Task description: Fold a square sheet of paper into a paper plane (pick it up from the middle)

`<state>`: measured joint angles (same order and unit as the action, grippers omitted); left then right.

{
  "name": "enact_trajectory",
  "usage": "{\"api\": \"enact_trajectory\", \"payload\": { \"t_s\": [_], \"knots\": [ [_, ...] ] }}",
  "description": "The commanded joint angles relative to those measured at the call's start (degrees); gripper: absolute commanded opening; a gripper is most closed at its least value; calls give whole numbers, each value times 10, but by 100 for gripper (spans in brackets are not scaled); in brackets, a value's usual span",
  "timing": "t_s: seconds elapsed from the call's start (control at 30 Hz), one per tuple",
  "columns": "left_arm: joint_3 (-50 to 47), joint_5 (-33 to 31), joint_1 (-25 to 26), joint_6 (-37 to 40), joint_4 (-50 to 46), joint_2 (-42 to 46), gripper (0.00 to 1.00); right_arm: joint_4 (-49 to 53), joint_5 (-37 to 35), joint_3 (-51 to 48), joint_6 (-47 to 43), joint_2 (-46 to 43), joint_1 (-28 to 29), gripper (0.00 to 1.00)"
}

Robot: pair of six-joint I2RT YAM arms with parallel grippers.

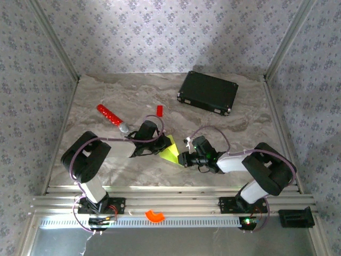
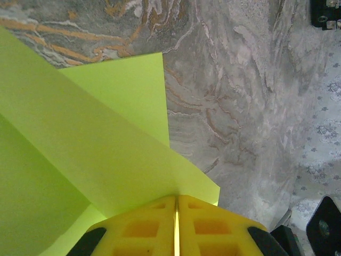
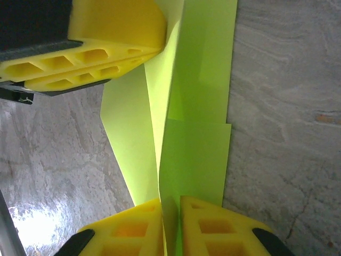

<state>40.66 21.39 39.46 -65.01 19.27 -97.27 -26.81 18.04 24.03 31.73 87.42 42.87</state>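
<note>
The square sheet of paper (image 1: 170,151) is lime yellow-green and hangs just above the table's middle, folded into overlapping layers with a pointed lower end. My left gripper (image 1: 160,143) is shut on its left edge. In the left wrist view the paper (image 2: 106,144) fans out from the closed left gripper (image 2: 176,198). My right gripper (image 1: 181,158) is shut on the opposite edge. In the right wrist view a fold of the paper (image 3: 197,138) runs between the right gripper (image 3: 170,201), and the left gripper's yellow fingers (image 3: 96,53) pinch the far end.
A black case (image 1: 208,92) lies at the back right. A red stick (image 1: 109,114) and a small red block (image 1: 159,110) lie behind the left gripper. An orange ring piece (image 1: 155,215) rests on the front rail.
</note>
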Motion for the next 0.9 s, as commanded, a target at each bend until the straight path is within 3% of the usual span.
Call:
{"api": "enact_trajectory", "payload": {
  "t_s": [0.0, 0.2, 0.53, 0.87],
  "knots": [
    [1, -6, 3, 6, -6, 9, 10, -20, 8, -12, -1, -7, 1, 12],
    [-5, -9, 3, 10, -1, 38, 14, -40, 4, -24, 21, 1, 1, 3],
    [-58, -29, 6, 4, -4, 103, 15, -75, 12, -33, 75, 29, -2, 2],
    [-34, 1, 15, -12, 61, 43, 13, -84, 16, -35, 86, 42, -3, 4]
  ]
}}
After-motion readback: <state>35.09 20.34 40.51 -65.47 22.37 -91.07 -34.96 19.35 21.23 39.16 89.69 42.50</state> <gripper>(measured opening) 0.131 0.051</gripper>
